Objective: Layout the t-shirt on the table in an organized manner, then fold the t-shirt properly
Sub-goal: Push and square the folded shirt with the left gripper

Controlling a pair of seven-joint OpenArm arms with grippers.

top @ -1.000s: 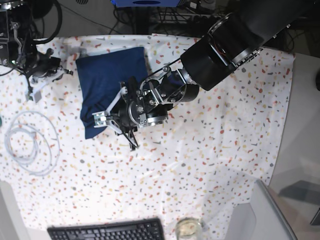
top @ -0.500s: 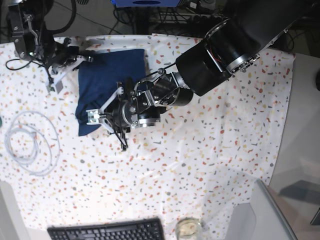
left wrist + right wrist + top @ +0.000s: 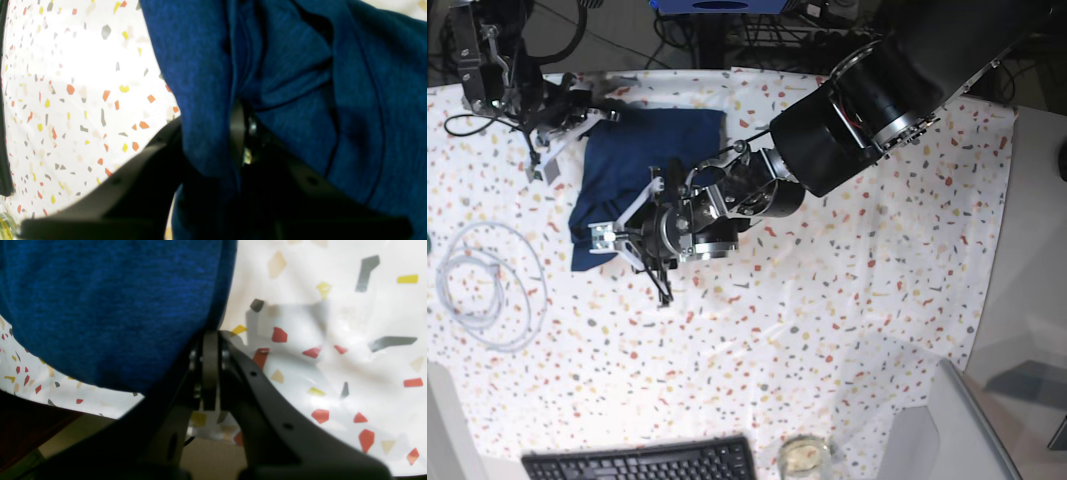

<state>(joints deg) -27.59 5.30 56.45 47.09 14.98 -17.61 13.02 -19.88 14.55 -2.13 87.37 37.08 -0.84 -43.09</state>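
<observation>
Only the left gripper pinched the folded t-shirt [image 3: 632, 170] on the worktop [image 3: 847, 300]. Left fingers [image 3: 238, 133] at six o'clock, right fingers [image 3: 210, 366] at eleven. Glass [image 3: 804, 456] contents unclear.

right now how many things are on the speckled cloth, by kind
t-shirt: 1
white cable coil: 1
black keyboard: 1
glass cup: 1
total: 4

From my base view, the dark navy-blue folded t-shirt [image 3: 632, 165] is partly hidden under my left gripper [image 3: 612, 240]; the black keyboard [image 3: 642, 462] is cut off at the near edge.
</observation>
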